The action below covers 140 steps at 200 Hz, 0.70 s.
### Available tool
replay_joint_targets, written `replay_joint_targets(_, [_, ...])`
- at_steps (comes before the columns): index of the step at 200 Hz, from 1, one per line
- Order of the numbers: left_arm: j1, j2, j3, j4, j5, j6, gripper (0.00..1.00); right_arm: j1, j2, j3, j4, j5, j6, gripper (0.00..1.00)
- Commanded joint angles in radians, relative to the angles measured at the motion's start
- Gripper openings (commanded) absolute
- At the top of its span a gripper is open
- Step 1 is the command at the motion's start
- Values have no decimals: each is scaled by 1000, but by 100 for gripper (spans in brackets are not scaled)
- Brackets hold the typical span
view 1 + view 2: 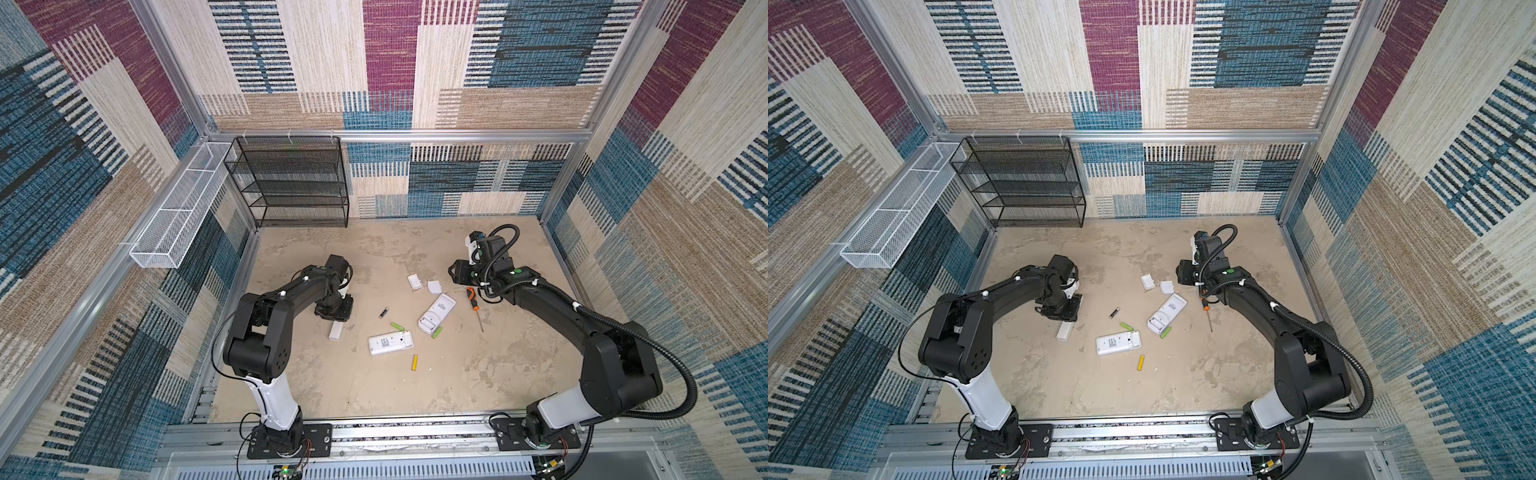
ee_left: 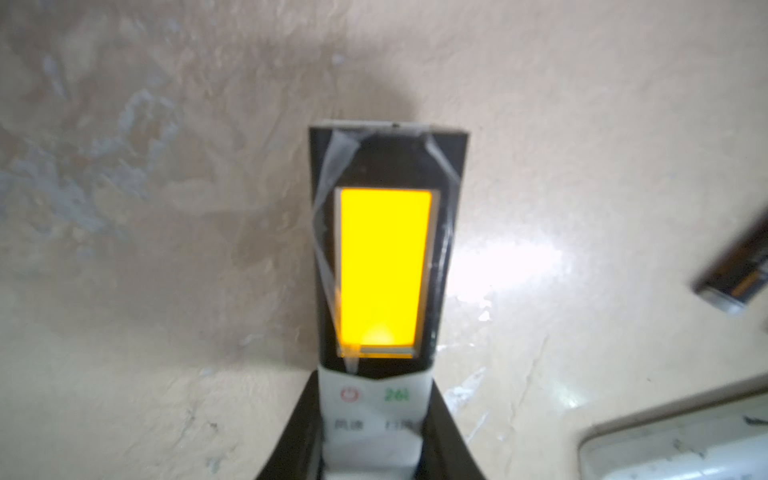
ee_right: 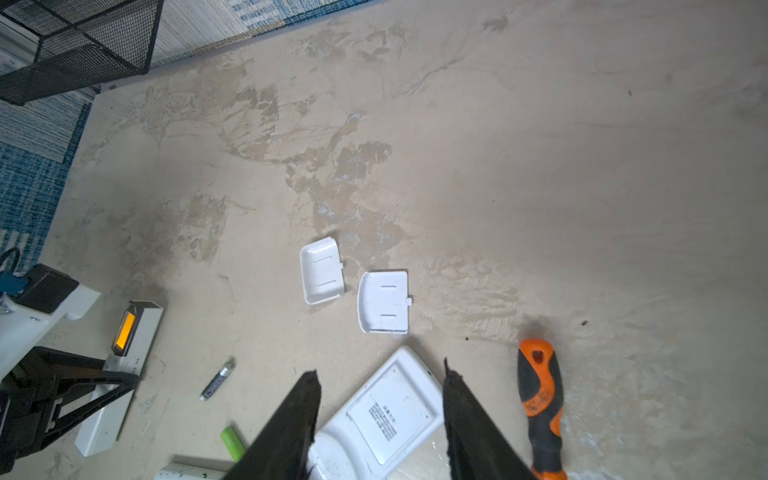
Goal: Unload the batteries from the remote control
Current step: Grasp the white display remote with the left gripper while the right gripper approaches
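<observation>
Fingers (image 2: 301,428) of the left hand (image 2: 372,374) press against both long sides of a slim white plastic remote with a lit orange display (image 2: 384,270), pinching it left of a white rectangular remote lying face down (image 1: 384,345) on the mottled beige surface (image 1: 340,386). A lime-green cylindrical battery (image 1: 398,326) lies just beside that face-down remote's far edge. A black cylindrical battery (image 1: 384,312) lies a little beyond it, and a yellow cylindrical battery (image 1: 414,362) lies near its front right corner. A second lime-green battery (image 1: 436,332) lies just to its right, beside another white remote with an open compartment (image 1: 436,312). The right hand (image 3: 379,368) hangs by that open remote, fingers spread, gripping nothing. An orange-and-black-handled screwdriver (image 1: 471,297) lies farther right.
</observation>
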<state>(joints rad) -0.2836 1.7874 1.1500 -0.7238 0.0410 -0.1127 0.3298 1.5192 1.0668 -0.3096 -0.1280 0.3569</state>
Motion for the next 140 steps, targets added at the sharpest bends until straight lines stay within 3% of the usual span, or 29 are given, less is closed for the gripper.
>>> replay_joint_targets(1, [0, -44, -26, 41, 67, -67, 18, 18, 31, 11, 102, -71, 80, 49])
replay_joint_targets(25, [0, -121, -50, 68, 147, -82, 14, 66, 89, 48, 165, -136, 136, 43])
replay_joint_targets(71, [0, -271, -111, 187, 435, -145, 12, 122, 295, 196, 320, -376, 275, 15])
replay_joint_targets(98, [-1, -270, -129, 282, 612, -226, 11, 146, 404, 287, 349, -446, 299, 13])
replay_joint_targets(140, [-24, -177, -102, 412, 735, -312, 8, 148, 499, 346, 353, -530, 288, 8])
